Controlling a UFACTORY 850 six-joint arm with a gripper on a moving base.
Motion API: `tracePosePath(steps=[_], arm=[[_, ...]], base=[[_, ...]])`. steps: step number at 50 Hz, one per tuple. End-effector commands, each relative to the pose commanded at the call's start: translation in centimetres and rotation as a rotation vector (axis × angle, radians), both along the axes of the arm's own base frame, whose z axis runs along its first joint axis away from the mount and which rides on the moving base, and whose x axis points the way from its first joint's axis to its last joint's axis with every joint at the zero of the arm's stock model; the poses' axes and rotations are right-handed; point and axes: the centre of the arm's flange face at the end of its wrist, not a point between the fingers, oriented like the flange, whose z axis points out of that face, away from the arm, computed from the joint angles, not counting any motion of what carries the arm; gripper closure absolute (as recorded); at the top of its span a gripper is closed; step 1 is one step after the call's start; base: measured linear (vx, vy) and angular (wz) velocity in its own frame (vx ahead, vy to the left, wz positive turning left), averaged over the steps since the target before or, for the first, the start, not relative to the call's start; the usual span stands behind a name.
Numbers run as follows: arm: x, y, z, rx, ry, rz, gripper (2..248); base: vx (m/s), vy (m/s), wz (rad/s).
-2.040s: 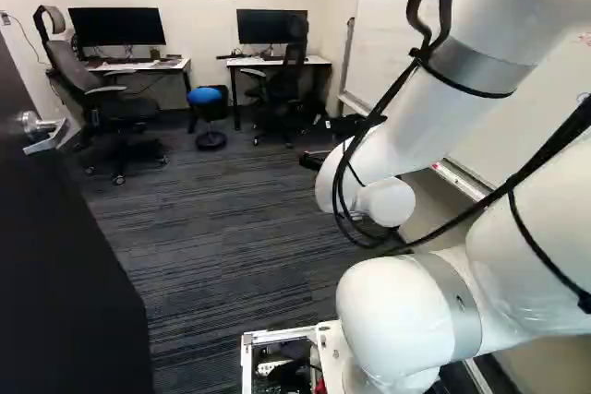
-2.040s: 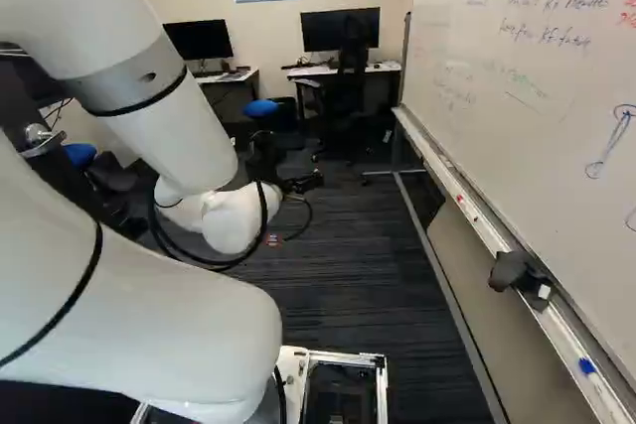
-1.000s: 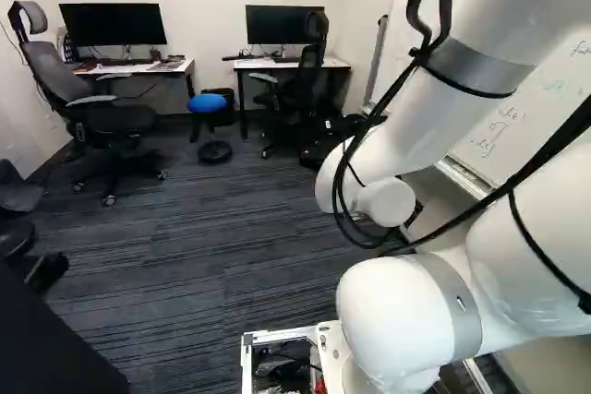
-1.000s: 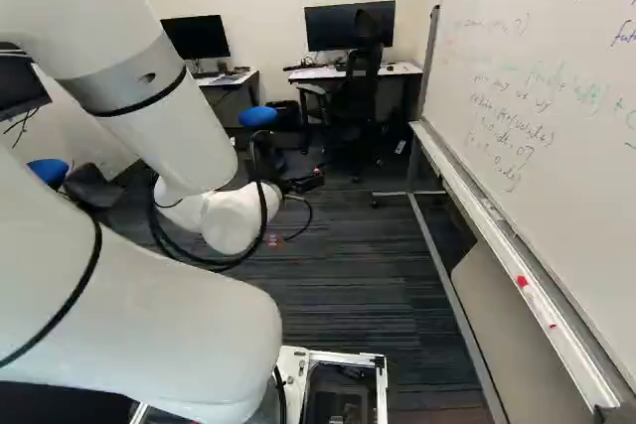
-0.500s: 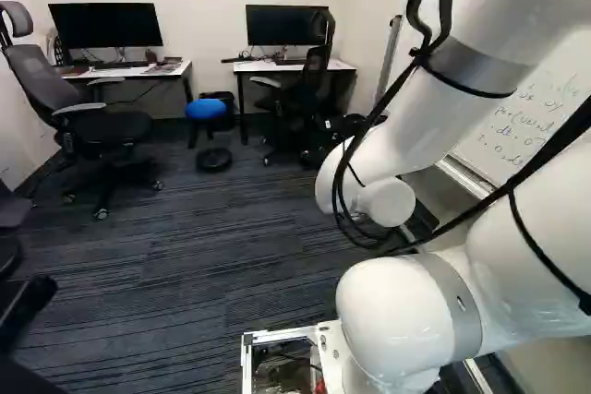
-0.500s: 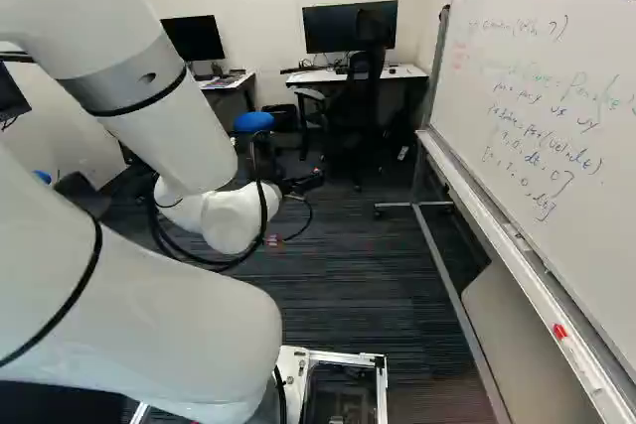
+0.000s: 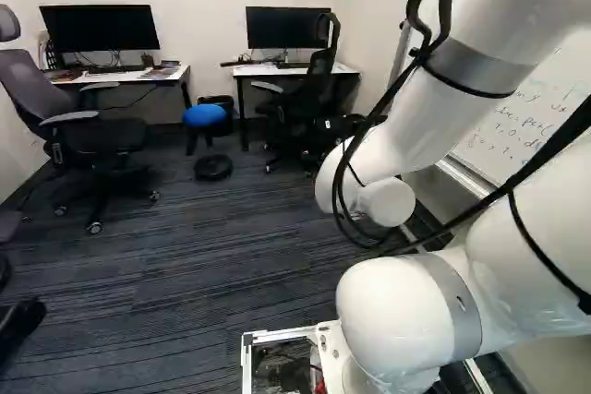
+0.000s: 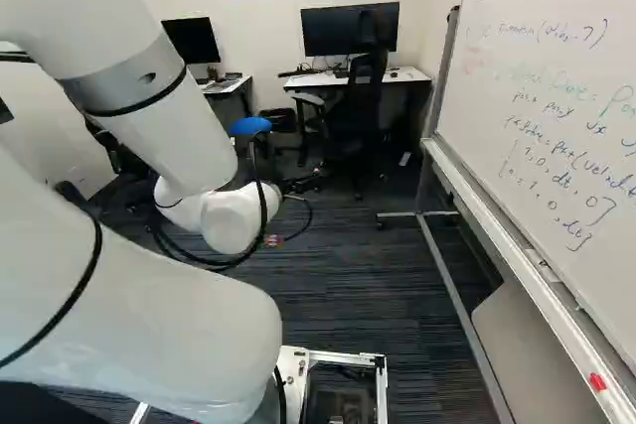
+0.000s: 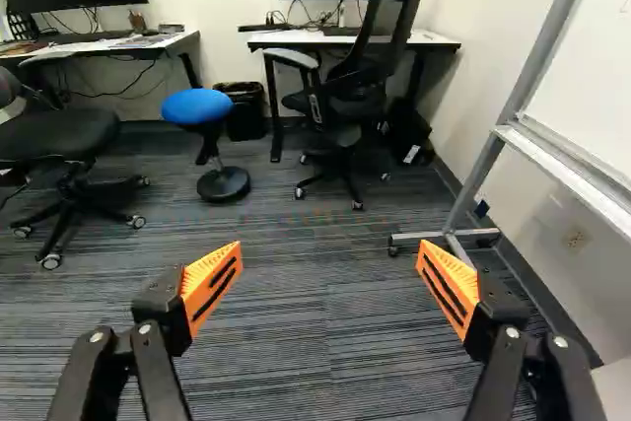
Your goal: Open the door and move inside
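Note:
My gripper (image 8: 303,184) shows as a small black shape beyond the white wrist in the right base view. In the wrist view the gripper (image 9: 329,253) stands open, its orange pads (image 9: 212,285) wide apart with only carpet seen between them. No door or door handle shows in any current view. The room's interior lies ahead, with dark striped carpet (image 7: 212,256) running up to the desks.
An office chair (image 7: 92,136) stands at the left of the left base view, a blue stool (image 9: 197,105) by the desks, another chair (image 9: 345,96) at the right desk (image 7: 249,71). A wheeled whiteboard (image 8: 556,106) lines the right side; its foot (image 9: 444,239) reaches onto the carpet.
The base has moved forward into the room, turning slightly. The dark door and its silver handle have slid out of the left base view. The arm holds its pose against its lowest joint.

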Motion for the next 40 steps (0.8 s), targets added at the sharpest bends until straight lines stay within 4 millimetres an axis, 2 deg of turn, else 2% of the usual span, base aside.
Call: tracePosePath(steps=[15,40], arm=[[0.0,0.0,0.0,0.0,0.0,0.0,3],[0.0,0.0,0.0,0.0,0.0,0.0,3]], base=[[0.115,0.033,-0.004],[-0.003,-0.001,-0.001]])
